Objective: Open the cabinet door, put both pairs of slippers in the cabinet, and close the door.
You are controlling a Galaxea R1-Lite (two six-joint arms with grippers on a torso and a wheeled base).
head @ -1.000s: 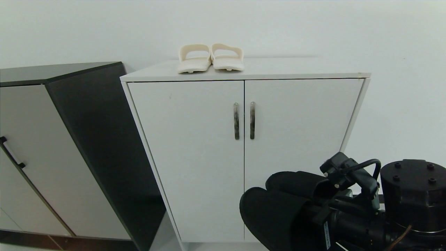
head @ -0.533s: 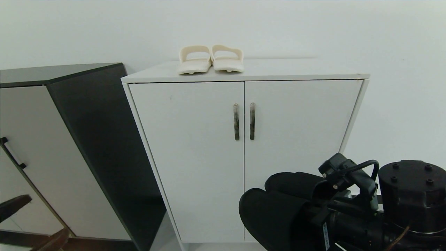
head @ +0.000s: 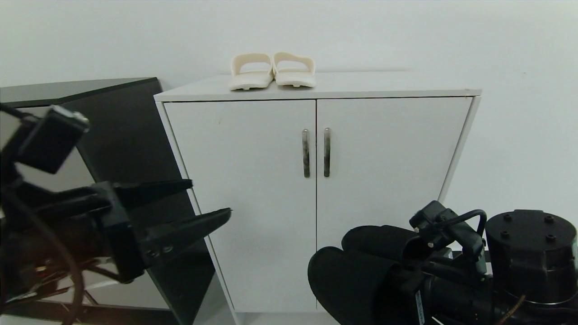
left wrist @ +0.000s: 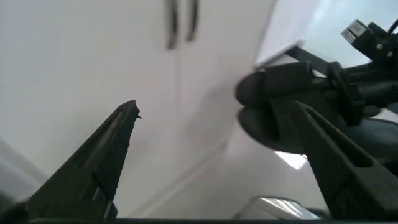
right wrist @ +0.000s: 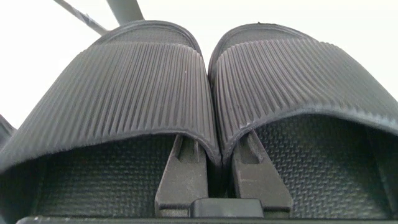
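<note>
Tool on the left arm (head: 211, 196), spread, has risen before the shut cabinet (head: 253, 189) toward its handles (head: 306, 153), so door-opening comes next; right tool (right wrist: 214, 177) pinches black slippers (head: 356, 271) near right, cream pair (head: 272, 71) on top.

White wall behind two cabinets standing side by side.
The evenly lit white wall (head: 519, 54) fills the top and right of the frame. At the left stands a black-sided cabinet (head: 131, 131) with a glossy dark top, just beside the white two-door cabinet (head: 253, 189). A pale strip of floor (head: 280, 318) shows at the bottom centre.
</note>
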